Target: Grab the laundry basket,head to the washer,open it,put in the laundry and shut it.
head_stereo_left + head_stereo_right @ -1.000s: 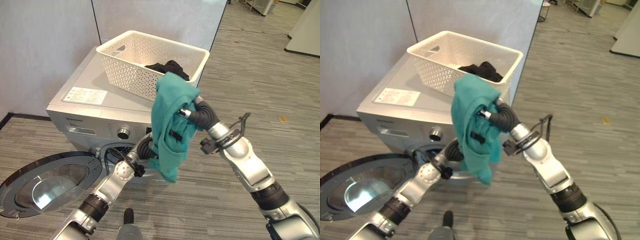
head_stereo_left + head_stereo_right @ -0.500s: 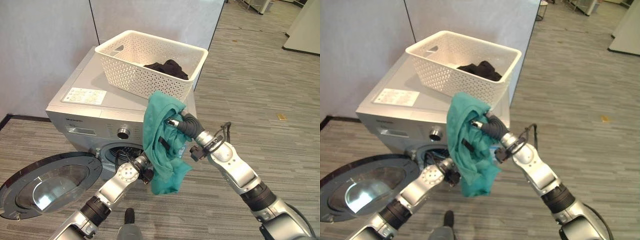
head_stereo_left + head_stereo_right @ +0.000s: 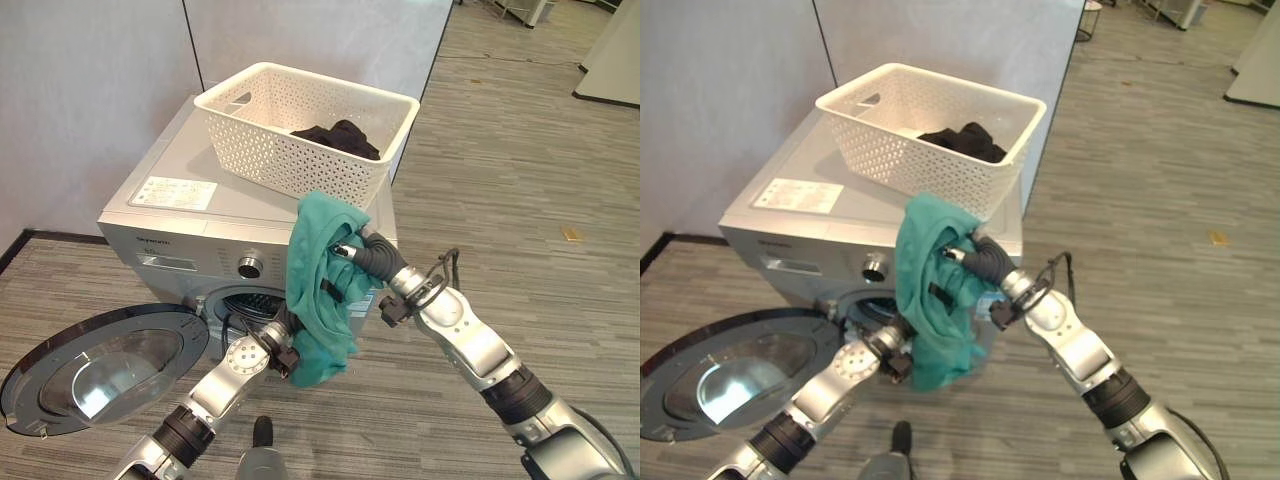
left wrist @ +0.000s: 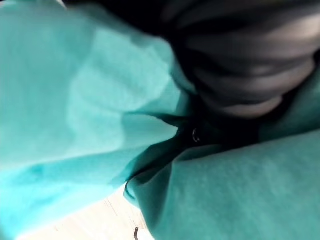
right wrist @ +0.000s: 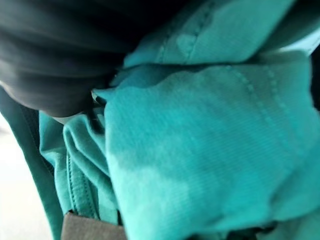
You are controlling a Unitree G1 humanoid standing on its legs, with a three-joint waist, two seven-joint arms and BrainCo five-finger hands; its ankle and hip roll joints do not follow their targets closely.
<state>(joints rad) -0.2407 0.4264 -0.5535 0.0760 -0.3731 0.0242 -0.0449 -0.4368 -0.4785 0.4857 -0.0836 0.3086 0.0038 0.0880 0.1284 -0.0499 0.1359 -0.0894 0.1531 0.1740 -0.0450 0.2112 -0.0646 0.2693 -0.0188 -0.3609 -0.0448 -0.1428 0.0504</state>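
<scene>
We note silver-grey jointed arms, dark ribbed covers at both wrists, round screwed joint plates, black elbow bands.

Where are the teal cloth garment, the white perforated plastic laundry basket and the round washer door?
teal cloth garment point(image 3: 318, 285), left eye view, middle fold.
white perforated plastic laundry basket point(image 3: 270, 160), left eye view, front wall.
round washer door point(image 3: 95, 368), left eye view, glass centre.

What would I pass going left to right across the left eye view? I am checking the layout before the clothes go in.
Open washer door → left hand → teal garment → right hand.
</scene>
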